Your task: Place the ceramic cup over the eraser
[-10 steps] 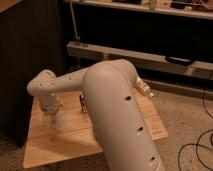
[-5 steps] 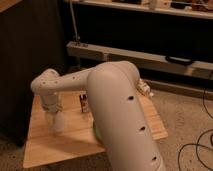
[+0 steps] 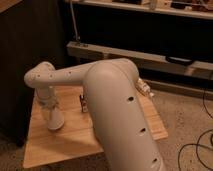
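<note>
My gripper (image 3: 54, 121) hangs down from the white wrist over the left part of the wooden table (image 3: 60, 145). A white tapered shape at its tip, which looks like the ceramic cup (image 3: 55, 120), reaches down to the table top. The eraser (image 3: 83, 103), a small dark upright block with pale marks, stands a short way to the right of it, apart from it and right next to my big white forearm (image 3: 117, 115). The forearm hides the middle of the table.
A dark cabinet (image 3: 25, 50) stands to the left of the table. A low metal rail and shelf (image 3: 150, 55) run behind it. A small pale item (image 3: 144, 90) lies at the table's back right. Cables (image 3: 195, 147) lie on the floor at right.
The forearm is in about the same place, with the eraser still visible. The gripper end has risen slightly from the table. A green sliver seen half a second ago is now hidden.
</note>
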